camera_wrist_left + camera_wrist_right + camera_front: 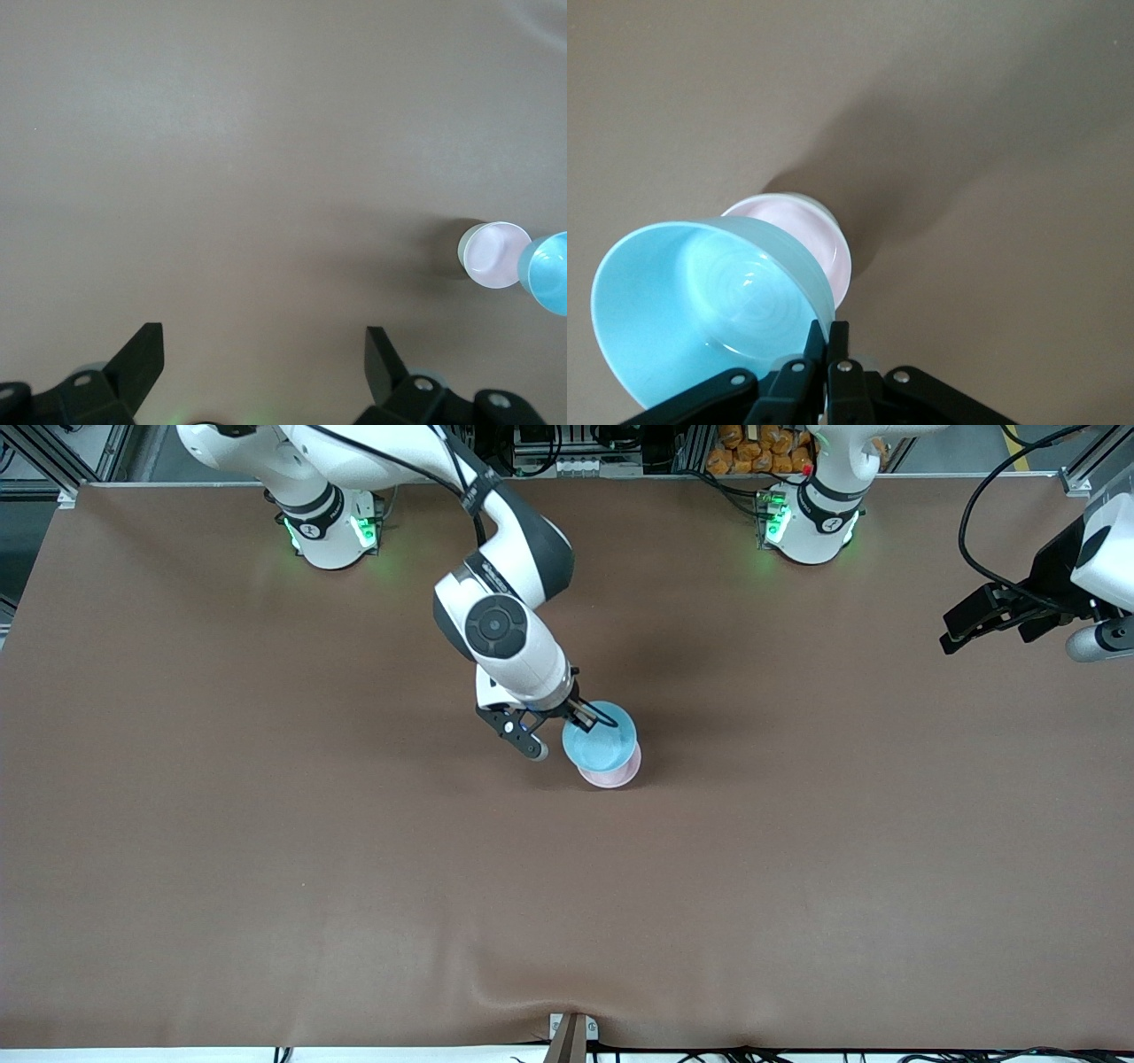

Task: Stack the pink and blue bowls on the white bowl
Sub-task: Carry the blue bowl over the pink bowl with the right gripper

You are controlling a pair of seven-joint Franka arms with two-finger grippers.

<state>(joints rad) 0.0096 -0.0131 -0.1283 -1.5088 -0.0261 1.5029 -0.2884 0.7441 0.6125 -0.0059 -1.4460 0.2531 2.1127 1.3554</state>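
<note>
The white bowl [799, 200] showed only as a pale rim sliver under the pink bowl [824, 232]. The blue bowl [551, 273] was cut off by the left wrist view's edge. The left claw [961, 624] ran partly out of the front view.

Right arm reaching out from its base, wrist bent down, right hand [592, 719] low at mid-tabletop with fingers pinched shut on a bowl rim. Left arm waiting raised at its own end, left hand [966, 622] spread open.
</note>
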